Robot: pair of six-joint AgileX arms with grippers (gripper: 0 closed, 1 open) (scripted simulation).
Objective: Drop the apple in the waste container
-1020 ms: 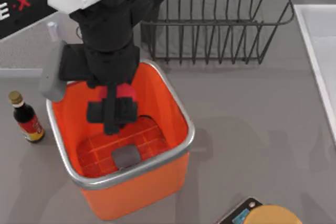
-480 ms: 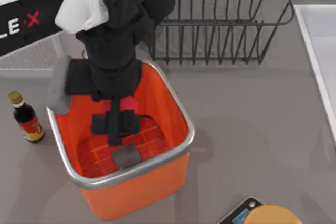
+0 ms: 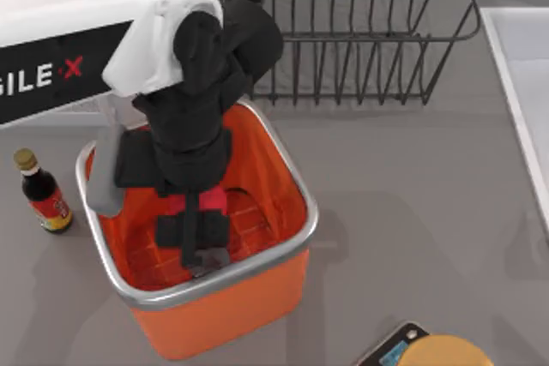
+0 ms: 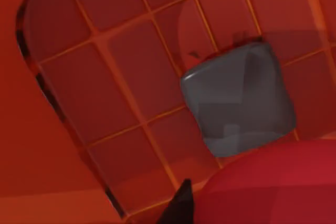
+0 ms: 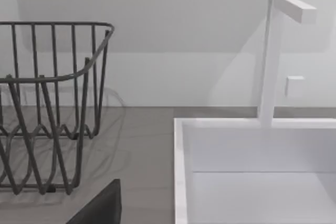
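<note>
Inside the bin [image 3: 283,285], the left hand [image 3: 196,236] hung low above the gridded floor, its fingers clenched on the apple [image 3: 201,204].

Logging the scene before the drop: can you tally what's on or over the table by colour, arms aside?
Red: 1, the apple, held in the left gripper over the bin.
Orange: 1, the waste container.
Black: 2, the wire rack and the phone-like device.
Dark brown: 1, the small bottle.
Yellow-orange: 1, the disc.
White: 1, the sink.
Grey: 1, the block in the waste container.
Total: 8
</note>
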